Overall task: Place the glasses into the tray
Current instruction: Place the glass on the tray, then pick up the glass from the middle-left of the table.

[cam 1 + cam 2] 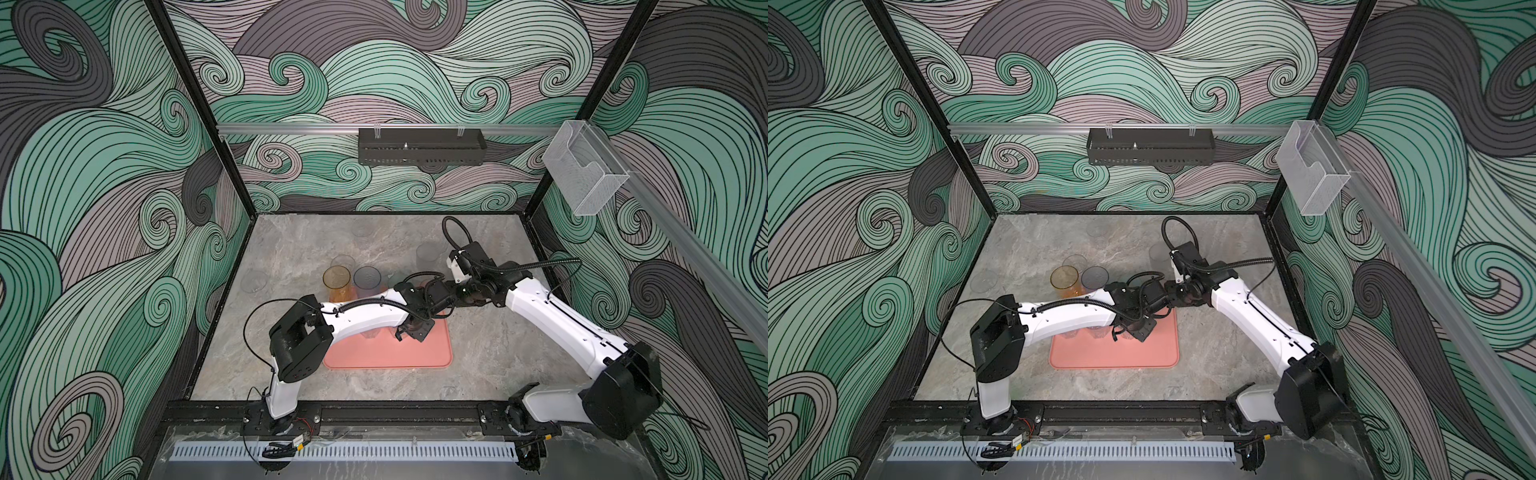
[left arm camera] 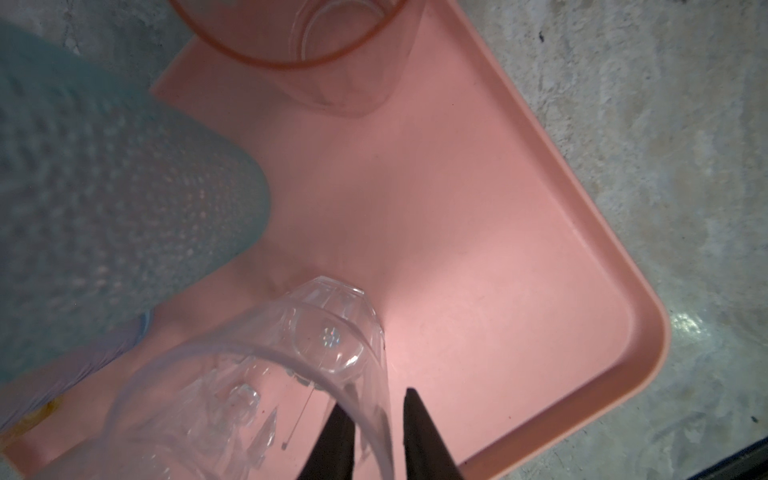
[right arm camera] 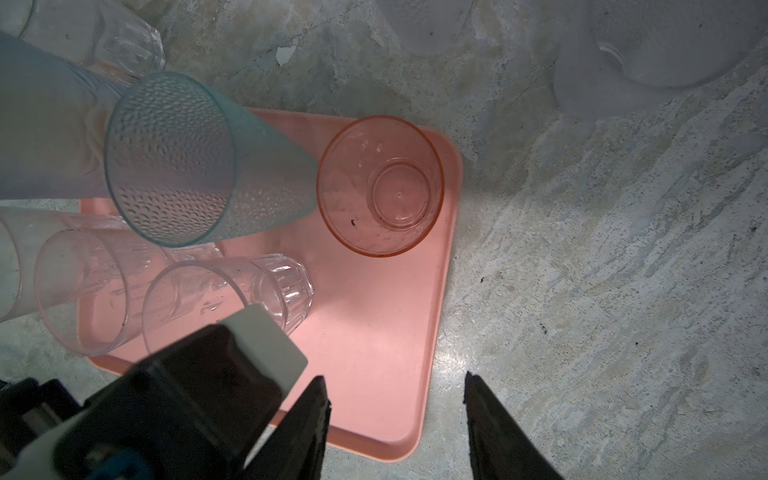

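1. The tray (image 1: 395, 357) is plain salmon pink. It lies flat on the table (image 1: 498, 340), midway between the left and right edges and nearer the front edge.
2. A clear glass (image 2: 291, 374) stands upright with its base on the tray floor. The left gripper (image 2: 376, 399) straddles its rim, one finger inside and one outside. The jaws are parted, and the outer finger is clear of the wall.
3. A second clear glass (image 3: 83, 291) stands upright on the tray just beside the first, on the side toward the table's left edge.
4. The reddish glass (image 3: 380, 185) sits upright in the tray's far right corner. The teal glass (image 3: 166, 158), tall and dimpled, stands just beside it on the tray.
5. The amber glass (image 1: 336, 282) and the blue-violet glass (image 1: 367, 279) stand side by side at the tray's far edge. The left arm (image 1: 365, 316) hides their bases, so they may be on the tray or just beyond it.
6. Off the tray, a rear clear glass (image 1: 343, 262) stands just behind the amber glass. A left-edge clear glass (image 1: 253, 281) is near the table's left edge, and a far clear glass (image 1: 428, 254) is toward the far right.
7. The right gripper (image 3: 394, 376) hangs above the tray's right rim with its jaws wide apart and nothing between them. One finger is over the tray and the other over the table.
8. A black perforated basket (image 1: 419, 151) hangs on the back wall, and a whitish wire-mesh box (image 1: 582, 174) hangs on the right wall.
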